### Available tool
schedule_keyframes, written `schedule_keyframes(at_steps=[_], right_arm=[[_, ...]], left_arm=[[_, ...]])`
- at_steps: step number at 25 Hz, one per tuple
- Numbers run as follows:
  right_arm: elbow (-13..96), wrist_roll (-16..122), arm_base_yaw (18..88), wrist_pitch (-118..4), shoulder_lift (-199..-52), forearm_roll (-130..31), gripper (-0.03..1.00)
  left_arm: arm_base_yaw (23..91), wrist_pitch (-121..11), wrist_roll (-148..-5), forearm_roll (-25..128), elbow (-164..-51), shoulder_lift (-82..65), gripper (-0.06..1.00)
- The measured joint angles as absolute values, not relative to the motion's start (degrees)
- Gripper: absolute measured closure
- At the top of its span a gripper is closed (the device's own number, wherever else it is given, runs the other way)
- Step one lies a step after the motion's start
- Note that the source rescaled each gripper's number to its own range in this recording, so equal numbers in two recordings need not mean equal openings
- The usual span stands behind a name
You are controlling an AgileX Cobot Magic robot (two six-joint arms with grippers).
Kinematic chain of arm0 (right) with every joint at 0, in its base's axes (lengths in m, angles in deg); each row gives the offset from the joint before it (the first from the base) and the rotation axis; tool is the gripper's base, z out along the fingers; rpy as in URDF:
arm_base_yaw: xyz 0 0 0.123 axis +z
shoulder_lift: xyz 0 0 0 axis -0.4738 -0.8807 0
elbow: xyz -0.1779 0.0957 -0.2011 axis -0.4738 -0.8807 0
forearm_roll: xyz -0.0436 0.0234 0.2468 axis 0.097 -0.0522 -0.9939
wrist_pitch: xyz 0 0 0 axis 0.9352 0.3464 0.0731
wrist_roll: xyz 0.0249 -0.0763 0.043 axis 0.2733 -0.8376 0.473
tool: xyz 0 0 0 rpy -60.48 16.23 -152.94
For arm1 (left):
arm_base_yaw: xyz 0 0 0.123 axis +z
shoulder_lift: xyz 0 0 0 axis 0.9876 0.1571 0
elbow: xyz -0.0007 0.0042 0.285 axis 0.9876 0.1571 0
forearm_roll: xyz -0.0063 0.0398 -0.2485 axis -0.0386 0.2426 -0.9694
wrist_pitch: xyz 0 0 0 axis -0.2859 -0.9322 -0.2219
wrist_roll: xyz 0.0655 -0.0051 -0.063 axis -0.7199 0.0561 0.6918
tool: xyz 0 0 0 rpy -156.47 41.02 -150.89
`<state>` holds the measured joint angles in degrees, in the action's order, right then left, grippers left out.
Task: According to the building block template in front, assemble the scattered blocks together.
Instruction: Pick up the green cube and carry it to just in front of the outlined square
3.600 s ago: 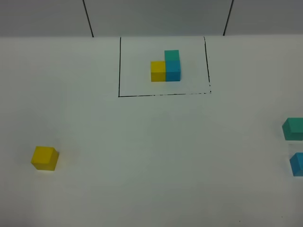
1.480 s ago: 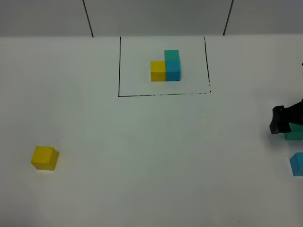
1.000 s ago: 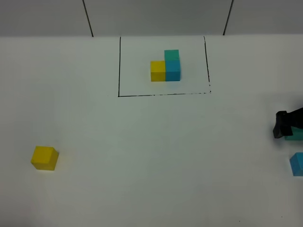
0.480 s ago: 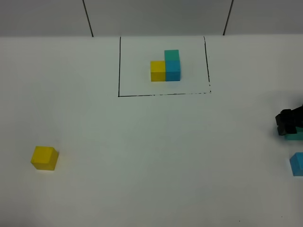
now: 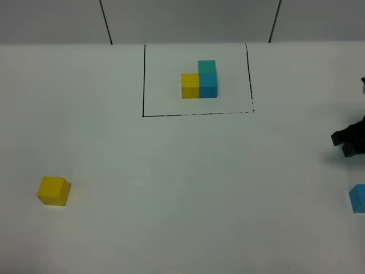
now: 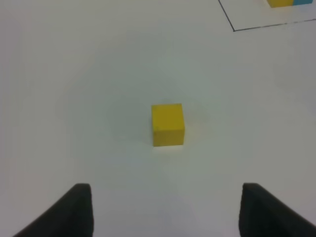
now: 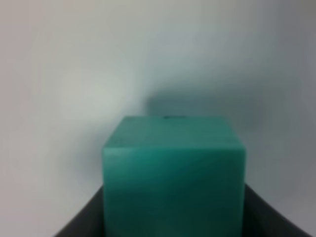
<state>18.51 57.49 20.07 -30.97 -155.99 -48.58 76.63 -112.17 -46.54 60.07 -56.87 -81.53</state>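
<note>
A smooth, matt teal cube (image 7: 173, 173) and an equally matt yellow cube (image 6: 168, 124), seen against a smooth white table (image 5: 182, 188) showing little sheen.

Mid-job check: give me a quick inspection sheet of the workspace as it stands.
Surface: white table, matte, unmarked apart from a black drawn frame.
Job's things: template inside the frame; yellow cube alone at left; blue cube at the right edge; teal cube between the right jaws.
Clutter: nothing seen.
Grippers: left gripper open, short of the yellow cube; right gripper shut on the teal cube.
Cables: nothing seen.
Surroundings: grey wall behind.
</note>
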Motion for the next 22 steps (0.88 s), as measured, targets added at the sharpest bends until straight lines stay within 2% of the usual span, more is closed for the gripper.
schedule_keyframes(at_steps=[3, 7, 11, 15, 22], right_arm=[[21.92, 48.9, 25.15, -24.95, -153.21, -46.02, 0.96], [24.2, 25.55, 37.68, -17.45, -152.35, -43.72, 0.96], [28.48, 17.53, 46.84, -14.75, -157.42, -39.98, 0.96], [34.32, 13.95, 50.58, -14.39, -165.03, -37.45, 0.96], [42.41, 9.08, 50.77, -14.32, -173.35, -39.28, 0.96]], left_arm=[[76.63, -112.17, -46.54, 60.07, -56.87, -81.53, 0.55], [76.63, -112.17, -46.54, 60.07, -56.87, -81.53, 0.55], [76.63, -112.17, -46.54, 60.07, -56.87, -81.53, 0.55], [76.63, -112.17, -46.54, 60.07, -56.87, -81.53, 0.55], [76.63, -112.17, -46.49, 60.07, -56.87, -81.53, 0.55]])
